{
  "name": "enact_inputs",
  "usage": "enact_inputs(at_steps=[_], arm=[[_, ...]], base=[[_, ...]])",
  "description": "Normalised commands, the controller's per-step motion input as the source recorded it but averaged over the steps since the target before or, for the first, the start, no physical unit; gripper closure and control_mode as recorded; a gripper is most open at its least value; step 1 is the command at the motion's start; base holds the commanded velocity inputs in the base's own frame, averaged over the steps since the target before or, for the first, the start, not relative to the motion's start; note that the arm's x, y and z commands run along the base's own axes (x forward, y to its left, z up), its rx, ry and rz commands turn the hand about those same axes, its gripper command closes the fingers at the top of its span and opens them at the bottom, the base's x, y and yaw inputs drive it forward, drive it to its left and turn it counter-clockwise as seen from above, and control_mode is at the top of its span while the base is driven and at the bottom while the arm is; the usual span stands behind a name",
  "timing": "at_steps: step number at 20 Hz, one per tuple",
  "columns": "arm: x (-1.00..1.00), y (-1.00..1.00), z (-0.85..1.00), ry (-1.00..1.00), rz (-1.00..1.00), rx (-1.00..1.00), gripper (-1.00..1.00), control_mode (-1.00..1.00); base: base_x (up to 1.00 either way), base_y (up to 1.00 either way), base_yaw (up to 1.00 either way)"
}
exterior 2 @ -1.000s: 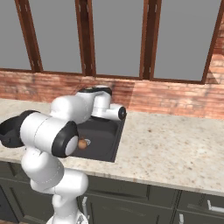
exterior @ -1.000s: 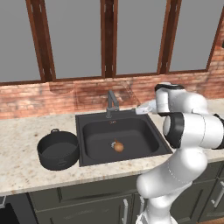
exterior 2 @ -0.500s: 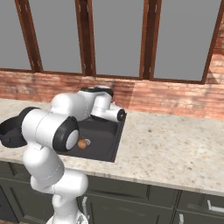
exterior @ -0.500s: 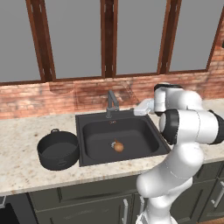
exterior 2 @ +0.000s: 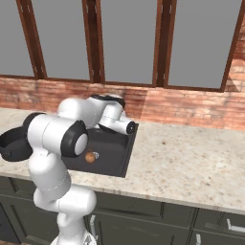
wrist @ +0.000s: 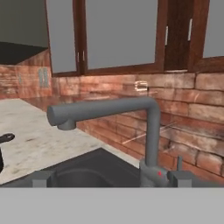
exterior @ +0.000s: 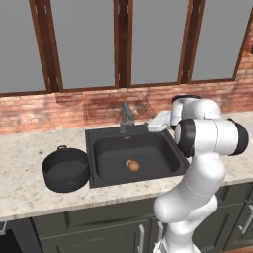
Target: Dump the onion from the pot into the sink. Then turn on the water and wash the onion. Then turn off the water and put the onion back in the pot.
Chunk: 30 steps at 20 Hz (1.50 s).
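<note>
With the onion [exterior: 134, 166] already lying in the sink [exterior: 163, 140] near the drain and the empty pot [exterior: 65, 169] on the table to its left, the released tool [wrist: 112, 180] faced the faucet [wrist: 151, 135], washing and returning apparently undone.

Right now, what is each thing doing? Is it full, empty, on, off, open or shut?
onion: lying loose in the sink, near the drain.
pot: upright on the counter left of the sink, empty.
sink: holds the onion, no water seen.
faucet: no water running.
gripper: open, holding nothing, facing the faucet.
</note>
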Motion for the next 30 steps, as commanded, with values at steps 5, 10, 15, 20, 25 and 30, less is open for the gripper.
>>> enact_inputs(at_steps=[5, 10, 15, 20, 25, 30], arm=[[0.32, 0.04, 0.0, -0.05, 0.0, 0.0, -1.0, -1.0], [0.34, 0.0, 0.0, -0.03, 0.0, 0.0, -1.0, -1.0], [0.28, 0.0, -0.07, -0.01, 0.0, 0.0, -1.0, -1.0], [0.19, 0.01, -0.12, 0.0, 0.0, 0.0, -1.0, -1.0], [0.16, 0.05, -0.13, 0.0, 0.0, 0.0, -1.0, -1.0], [0.13, 0.12, -0.11, 0.0, 0.0, 0.0, -1.0, -1.0]], base=[[0.0, 0.0, 0.0], [0.0, 0.0, 0.0], [0.0, 0.0, 0.0], [0.0, 0.0, 0.0], [0.0, 0.0, 0.0], [0.0, 0.0, 0.0]])
